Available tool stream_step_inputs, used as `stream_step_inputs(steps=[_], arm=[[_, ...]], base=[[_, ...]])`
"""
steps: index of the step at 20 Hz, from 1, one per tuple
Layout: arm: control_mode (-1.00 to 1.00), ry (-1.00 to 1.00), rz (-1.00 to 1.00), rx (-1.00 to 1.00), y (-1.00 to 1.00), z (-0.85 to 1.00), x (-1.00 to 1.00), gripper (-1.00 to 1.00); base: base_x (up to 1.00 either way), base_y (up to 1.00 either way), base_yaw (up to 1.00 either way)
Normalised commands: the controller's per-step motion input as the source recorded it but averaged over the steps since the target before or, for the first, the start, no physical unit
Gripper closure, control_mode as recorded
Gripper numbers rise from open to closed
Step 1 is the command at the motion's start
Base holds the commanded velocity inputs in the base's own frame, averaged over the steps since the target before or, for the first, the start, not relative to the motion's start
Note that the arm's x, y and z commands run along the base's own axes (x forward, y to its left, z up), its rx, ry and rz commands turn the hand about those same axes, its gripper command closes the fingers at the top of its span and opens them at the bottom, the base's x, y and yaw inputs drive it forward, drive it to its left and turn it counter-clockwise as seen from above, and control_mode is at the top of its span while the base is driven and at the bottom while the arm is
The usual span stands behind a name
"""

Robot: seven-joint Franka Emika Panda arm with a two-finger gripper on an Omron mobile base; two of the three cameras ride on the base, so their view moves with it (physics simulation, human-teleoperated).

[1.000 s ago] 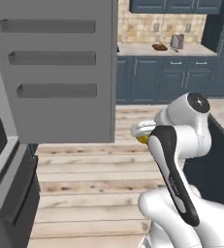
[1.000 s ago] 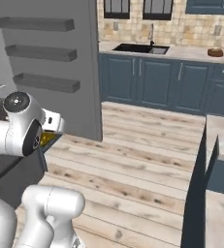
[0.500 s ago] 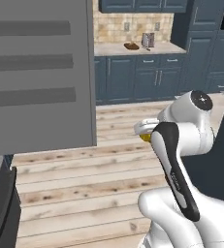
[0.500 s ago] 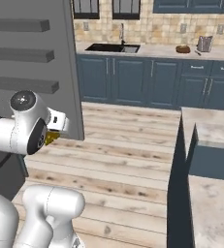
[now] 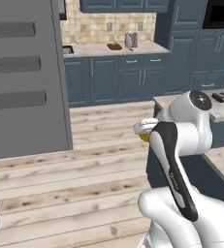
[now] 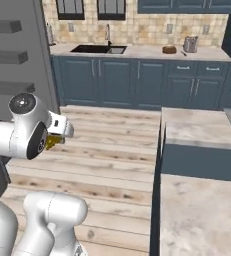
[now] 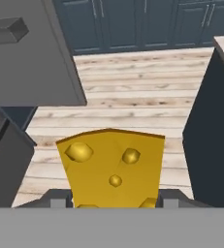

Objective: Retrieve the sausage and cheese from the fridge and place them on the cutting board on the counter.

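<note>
while the grey fridge [image 5: 26,77] door with its three shelf rails stands at the left of the left base view, the wooden floor [image 5: 84,164] runs across the middle and the white arm rises at the lower right. the gripper [image 5: 143,132] is carried in front of the arm's big elbow joint, clenched on the cheese [image 5: 145,137], of which a small yellow sliver shows beneath the white hand. further right, the beige counter [image 5: 220,109] sits on dark blue cabinet fronts, with a cooktop at its far end.

in the right base view, the fridge [image 6: 12,55] is again at the left, the gripper [image 6: 57,136] sits beside the arm's round joint with the cheese [image 6: 52,143] as a yellow bit under it, and the counter [image 6: 197,130] fills the right side. a sink [image 6: 98,49] lies in the far worktop along the tiled wall.

in the hand view, the cheese [image 7: 111,167] is a bright yellow wedge with holes, held upright between the grey fingertips [image 7: 57,198] above the floor, with the fridge [image 7: 31,58] door at upper left and a dark cabinet side [image 7: 210,140] at right.
</note>
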Motion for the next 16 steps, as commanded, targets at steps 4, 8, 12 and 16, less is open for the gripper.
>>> stream_step_inputs(steps=[4, 8, 12, 16], arm=[[1.0, 0.0, 0.0, 0.0, 0.0, 0.0, 0.0, 1.0], [1.0, 0.0, 0.0, 0.0, 0.0, 0.0, 0.0, 1.0], [1.0, 0.0, 0.0, 0.0, 0.0, 0.0, 0.0, 1.0], [1.0, 0.0, 0.0, 0.0, 0.0, 0.0, 0.0, 1.0]], base=[[0.52, -0.61, -0.28], [1.0, -0.04, -0.24], [1.0, 0.0, -0.14], [1.0, 0.0, -0.1]])
